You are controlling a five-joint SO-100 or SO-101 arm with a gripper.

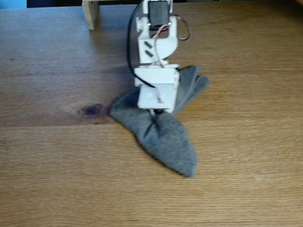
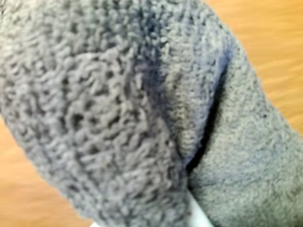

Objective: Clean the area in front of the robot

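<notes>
Fingers (image 1: 155,113) pinch the grey cloth (image 1: 165,137) mid-table; bare oak tabletop (image 1: 246,189) lies all around.

Soft, even daylight; the fixed view is slightly blurred, the wrist view close-up and out of focus.

Cloth (image 1: 165,137) lies on tabletop (image 1: 246,189), right of knot (image 1: 91,110).

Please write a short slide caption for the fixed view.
White robot arm presses its tool onto a crumpled grey cloth on the oak tabletop, beside a dark knot.
</notes>
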